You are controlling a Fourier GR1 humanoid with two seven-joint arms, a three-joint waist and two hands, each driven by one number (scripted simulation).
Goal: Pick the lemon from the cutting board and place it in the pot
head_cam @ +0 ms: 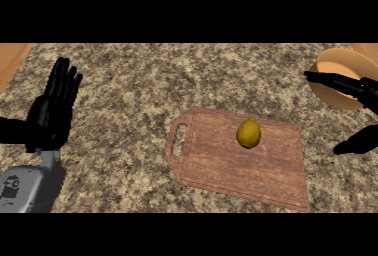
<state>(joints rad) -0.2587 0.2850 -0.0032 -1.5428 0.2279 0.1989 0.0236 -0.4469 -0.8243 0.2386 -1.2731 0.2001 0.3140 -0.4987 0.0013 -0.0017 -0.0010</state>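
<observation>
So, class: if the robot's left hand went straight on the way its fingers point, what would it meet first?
Nothing that shows: the left hand points up the view over bare counter; lemon and cutting board lie off to its right.

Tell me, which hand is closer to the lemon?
Right. The right hand is open at the view's right edge, by the pot; the left hand rests farther off, left of the lemon.

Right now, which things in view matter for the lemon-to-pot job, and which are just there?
For the job:
- lemon, lying on the cutting board
- pot, at the right edge, partly hidden
- right robot hand, open, in front of the pot

Just there:
- left robot hand, open, fingers up, resting at the left
- counter
</observation>
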